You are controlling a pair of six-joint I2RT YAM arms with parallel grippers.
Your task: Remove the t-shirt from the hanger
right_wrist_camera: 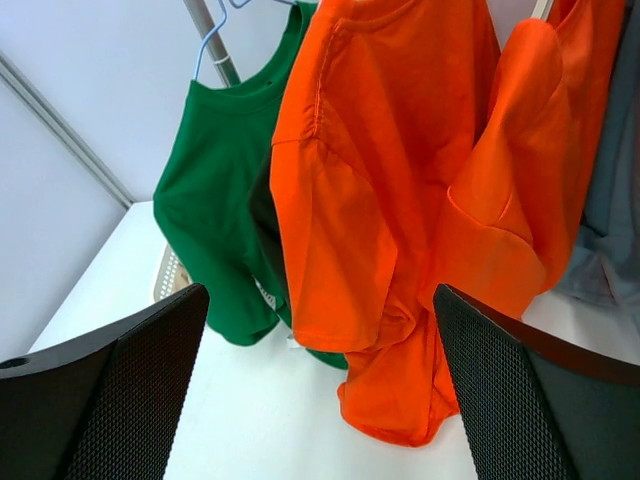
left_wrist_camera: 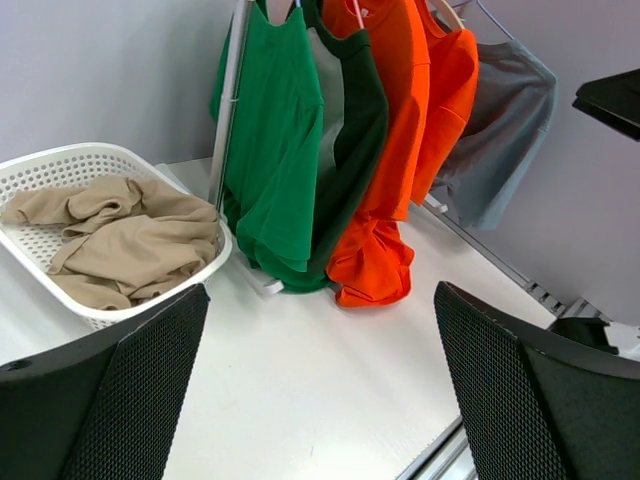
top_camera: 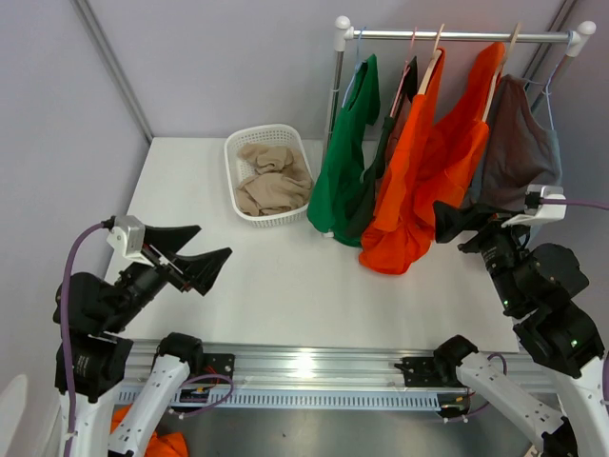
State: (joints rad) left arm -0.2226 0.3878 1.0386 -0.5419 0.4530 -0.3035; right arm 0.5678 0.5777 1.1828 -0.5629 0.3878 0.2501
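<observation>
Several t-shirts hang on hangers from a metal rail (top_camera: pixel 457 36) at the back right. From left to right they are a green one (top_camera: pixel 344 162), a dark green one behind it, two orange ones (top_camera: pixel 411 181), and a grey-brown one (top_camera: pixel 519 152). The front orange t-shirt's hem bunches on the table. My left gripper (top_camera: pixel 211 243) is open and empty above the table's left front, far from the rack. My right gripper (top_camera: pixel 452 227) is open and empty, just right of the orange t-shirt's lower part (right_wrist_camera: pixel 370 200). The green t-shirt (right_wrist_camera: pixel 215 200) hangs on a blue wire hanger (right_wrist_camera: pixel 213 35).
A white basket (top_camera: pixel 269 133) holding beige cloth stands at the back, left of the rack; it also shows in the left wrist view (left_wrist_camera: pixel 60 160). The rack's upright pole (top_camera: pixel 335 105) stands by the green t-shirt. Walls close the table's left and back sides.
</observation>
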